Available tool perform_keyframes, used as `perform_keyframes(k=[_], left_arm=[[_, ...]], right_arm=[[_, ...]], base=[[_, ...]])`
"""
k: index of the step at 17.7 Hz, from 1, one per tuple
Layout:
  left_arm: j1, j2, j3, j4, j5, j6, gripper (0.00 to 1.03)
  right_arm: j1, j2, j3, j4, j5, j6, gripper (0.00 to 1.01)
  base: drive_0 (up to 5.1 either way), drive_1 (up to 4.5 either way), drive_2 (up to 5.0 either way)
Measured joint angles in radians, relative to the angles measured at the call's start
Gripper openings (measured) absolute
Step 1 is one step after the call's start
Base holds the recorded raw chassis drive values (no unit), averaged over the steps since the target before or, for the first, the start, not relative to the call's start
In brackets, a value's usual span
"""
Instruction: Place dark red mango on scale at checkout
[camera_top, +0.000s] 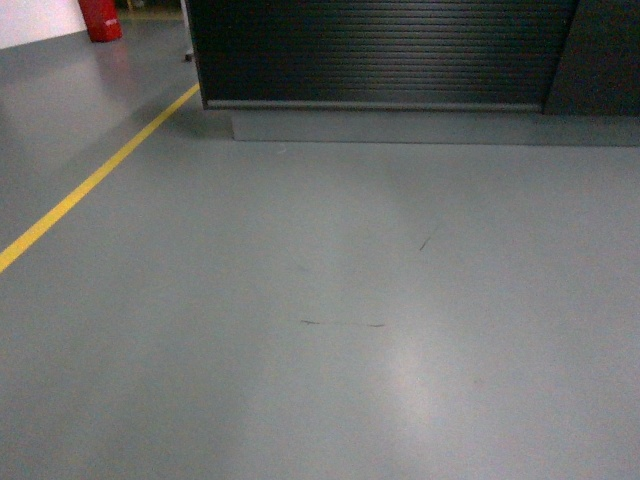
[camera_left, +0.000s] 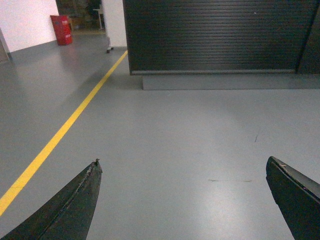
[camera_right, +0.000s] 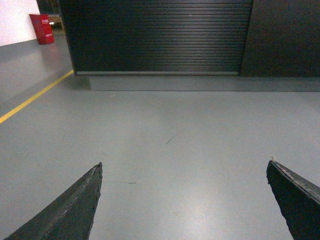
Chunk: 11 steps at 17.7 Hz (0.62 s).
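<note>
The checkout (camera_top: 385, 50) shows only its black ribbed front panel at the top of the head view, across a stretch of grey floor; it also fills the top of the left wrist view as the checkout (camera_left: 215, 35) and of the right wrist view as the checkout (camera_right: 160, 35). The dark red mango and the scale are out of view. My left gripper (camera_left: 182, 162) is open above bare floor, nothing between its fingers. My right gripper (camera_right: 185, 164) is open too, holding nothing. Neither gripper appears in the head view.
A yellow floor line (camera_top: 90, 185) runs diagonally on the left toward the counter's corner. A red object (camera_top: 100, 18) stands at the far left by a white wall. A grey plinth (camera_top: 430, 125) runs under the counter front. A darker plain panel (camera_top: 600, 55) adjoins it on the right.
</note>
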Motion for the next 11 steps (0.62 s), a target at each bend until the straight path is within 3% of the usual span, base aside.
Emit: perform_keyframes(k=[11], left_arm=[[0.0, 0.0, 0.0, 0.001, 0.0, 0.0, 0.98]], right_arm=[[0.0, 0.0, 0.0, -0.001, 0.0, 0.0, 0.98]], base=[[0.0, 4.35, -4.3]])
